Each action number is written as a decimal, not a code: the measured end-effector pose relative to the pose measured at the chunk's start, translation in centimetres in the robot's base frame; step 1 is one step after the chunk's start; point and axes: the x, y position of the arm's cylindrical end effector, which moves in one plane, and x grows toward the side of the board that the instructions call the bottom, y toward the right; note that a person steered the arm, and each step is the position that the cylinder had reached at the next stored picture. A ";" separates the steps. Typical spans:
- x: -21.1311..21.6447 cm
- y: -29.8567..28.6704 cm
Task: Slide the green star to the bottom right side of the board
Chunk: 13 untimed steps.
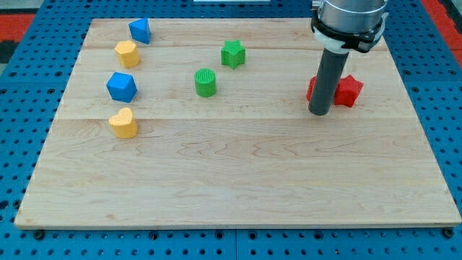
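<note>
The green star [233, 54] lies on the wooden board [238, 173] in the upper middle. My tip [319, 113] is far to the star's right and a little lower, right in front of two red blocks. The rod hides part of the left red block [312, 88]; the red star-like block [348, 90] is just to the rod's right.
A green round block [206, 82] sits below-left of the star. At the view's left stand a blue block [140, 30], a yellow hexagon block [127, 53], a blue cube and a yellow heart block [124, 123].
</note>
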 end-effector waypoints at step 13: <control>-13.3 -14.7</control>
